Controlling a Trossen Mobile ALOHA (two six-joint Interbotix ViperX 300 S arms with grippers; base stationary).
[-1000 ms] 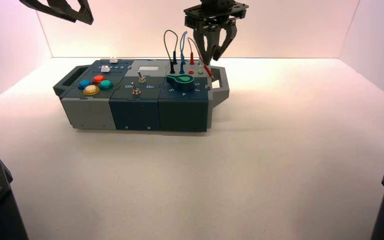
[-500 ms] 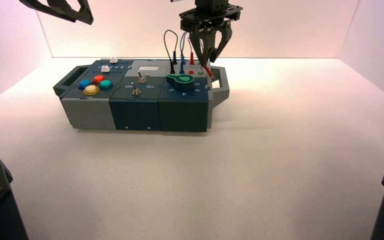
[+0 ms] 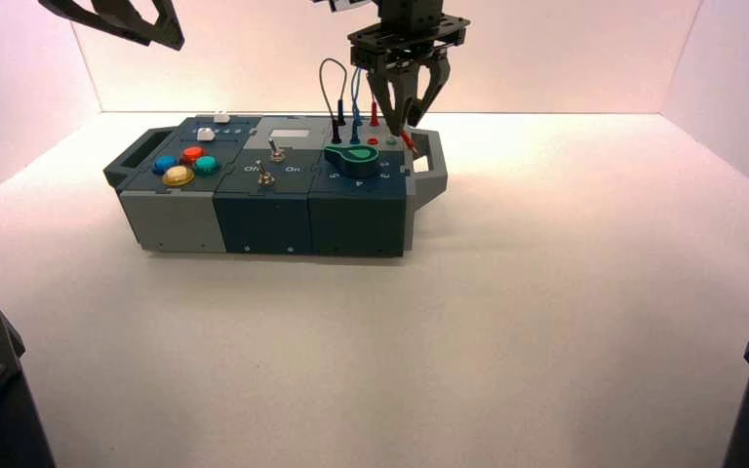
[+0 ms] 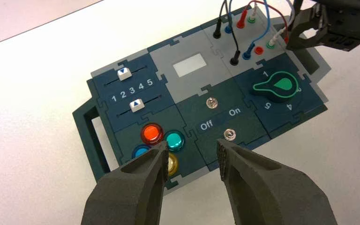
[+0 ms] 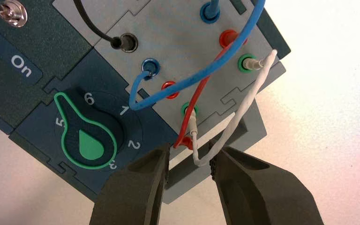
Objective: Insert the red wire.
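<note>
Wire (image 5: 189,114) (red): loose plug (image 3: 409,141) aslant, tip down/R, R tool (image 3: 407,128) nr.

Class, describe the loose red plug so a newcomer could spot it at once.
On the box, find the green-outlined knob, then the nearby wire sockets. Beside them, by the box's handle, hangs the red plug. Unlike the white plug next to it, it sits in no socket.

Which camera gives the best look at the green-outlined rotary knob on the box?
The right wrist view: the round dark knob with green outline appears largest there, its pointer plainly toward the 6. The left wrist view shows it whole but smaller; the high view shows it low and foreshortened.
</note>
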